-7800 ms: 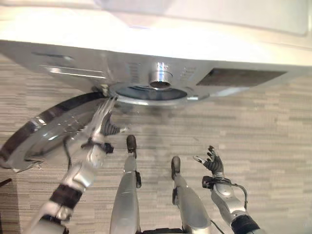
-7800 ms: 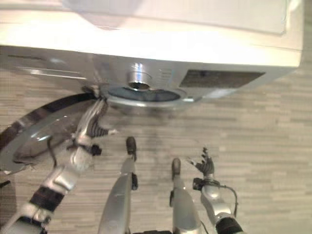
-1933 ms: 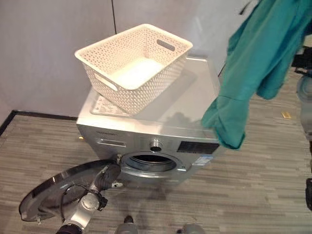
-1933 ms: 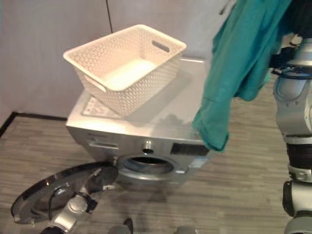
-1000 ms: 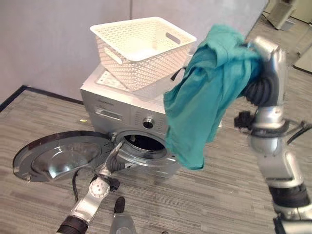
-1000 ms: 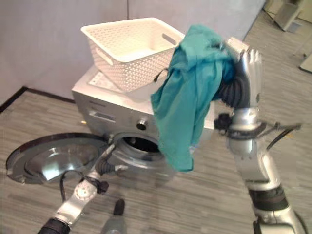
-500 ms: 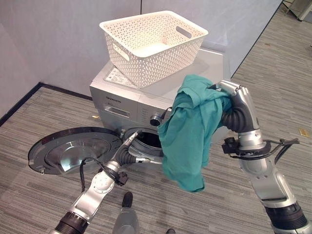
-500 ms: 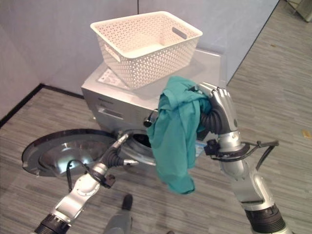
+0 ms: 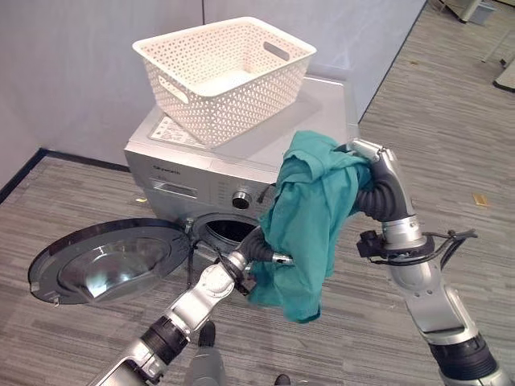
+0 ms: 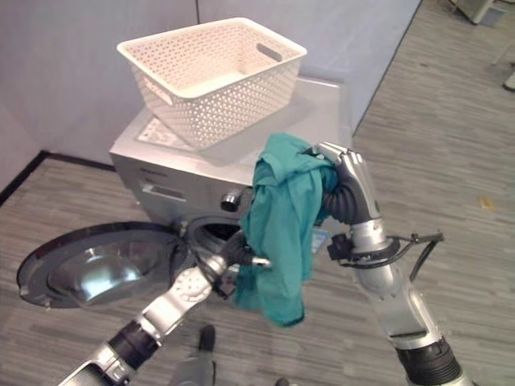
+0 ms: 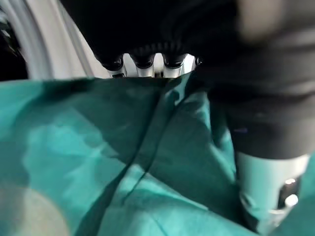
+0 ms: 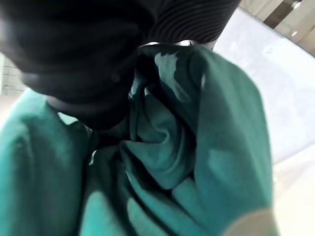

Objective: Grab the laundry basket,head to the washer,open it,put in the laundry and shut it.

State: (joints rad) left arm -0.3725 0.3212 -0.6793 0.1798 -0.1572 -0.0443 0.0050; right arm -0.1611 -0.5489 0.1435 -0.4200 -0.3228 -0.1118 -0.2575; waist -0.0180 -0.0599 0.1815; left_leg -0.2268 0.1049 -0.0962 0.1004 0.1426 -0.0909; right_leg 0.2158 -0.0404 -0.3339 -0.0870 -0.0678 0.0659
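Note:
A teal garment (image 9: 310, 225) hangs bunched from my right hand (image 9: 385, 189), which is shut on its upper part, in front of the silver washer (image 9: 181, 169). The cloth dangles just right of the round drum opening (image 9: 219, 229). The washer's door (image 9: 105, 261) is swung wide open to the left. My left hand (image 9: 256, 249) reaches across the opening and is pressed into the garment's lower half, partly buried in the cloth (image 11: 98, 162). A white perforated laundry basket (image 9: 241, 104) stands on top of the washer, with no laundry showing in it. Teal folds (image 12: 187, 147) lie against my right palm.
The open door juts out low over the grey plank floor (image 9: 451, 121) at the left. A pale wall (image 9: 64, 72) stands right behind the washer. Open floor stretches to the right of the machine.
My left hand has moved right from the door rim into the hanging garment. The right hand holds the garment at about the same height. The camera has shifted a lot.

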